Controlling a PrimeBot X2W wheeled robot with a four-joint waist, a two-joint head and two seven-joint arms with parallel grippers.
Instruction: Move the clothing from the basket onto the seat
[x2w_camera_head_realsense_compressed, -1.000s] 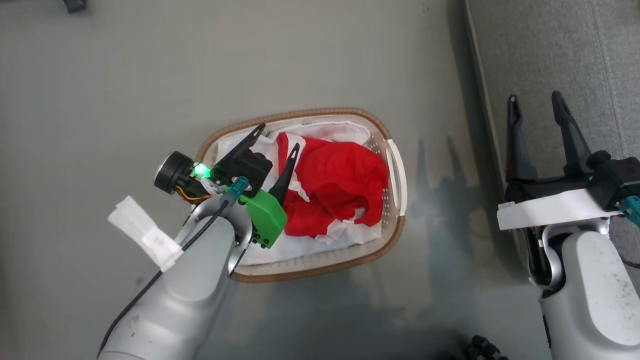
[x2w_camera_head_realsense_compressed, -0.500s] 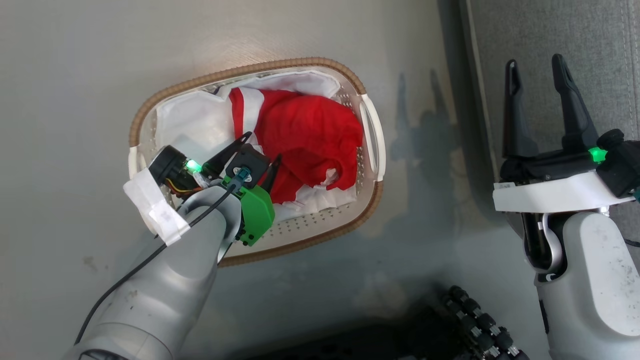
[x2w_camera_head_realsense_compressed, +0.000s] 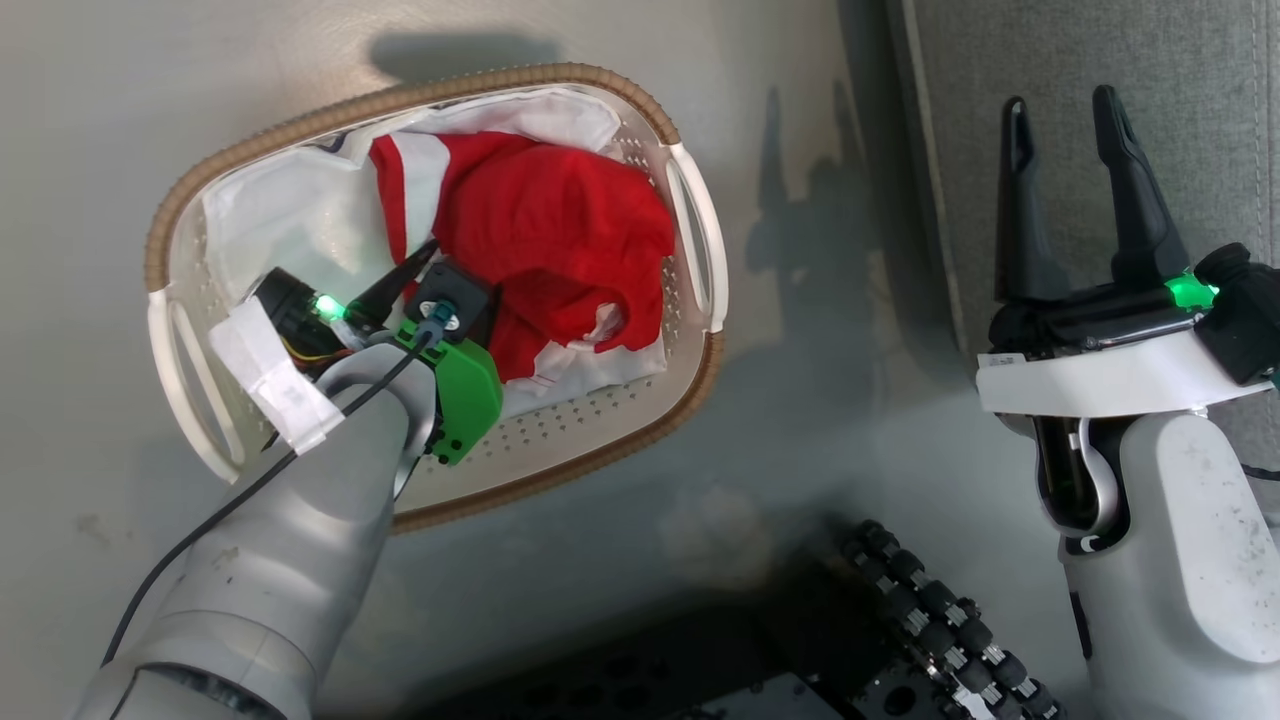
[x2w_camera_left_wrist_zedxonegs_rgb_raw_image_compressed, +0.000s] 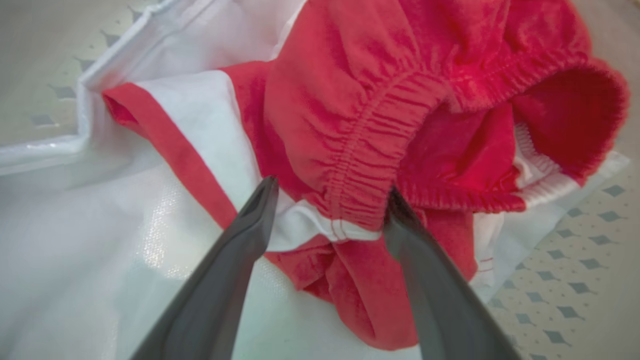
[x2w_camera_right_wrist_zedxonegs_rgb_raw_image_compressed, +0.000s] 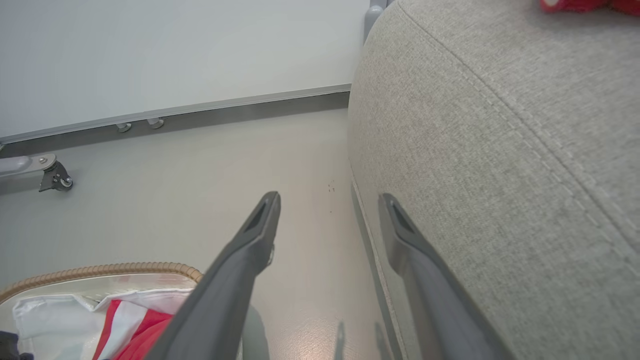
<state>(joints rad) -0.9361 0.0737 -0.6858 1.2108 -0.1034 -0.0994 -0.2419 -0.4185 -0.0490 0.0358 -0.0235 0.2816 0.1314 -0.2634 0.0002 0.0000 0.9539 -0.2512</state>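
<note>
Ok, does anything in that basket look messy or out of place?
The white liner is rumpled and bunched under the clothing, leaving the perforated bottom of the basket bare along one side. Nothing else stands out.

My left forearm is a smooth silver-grey shell. A thin black cable runs along it to a teal plug. A bright green plastic housing sits at the wrist, beside a black round module with a green light and a strip of white tape. The left gripper has two long, dark grey, tapered fingers. The right gripper looks the same, mounted on a white plate with a second green light. My right forearm is pale grey, flecked with dark specks. Low down, I see small black rollers on my base.
</note>
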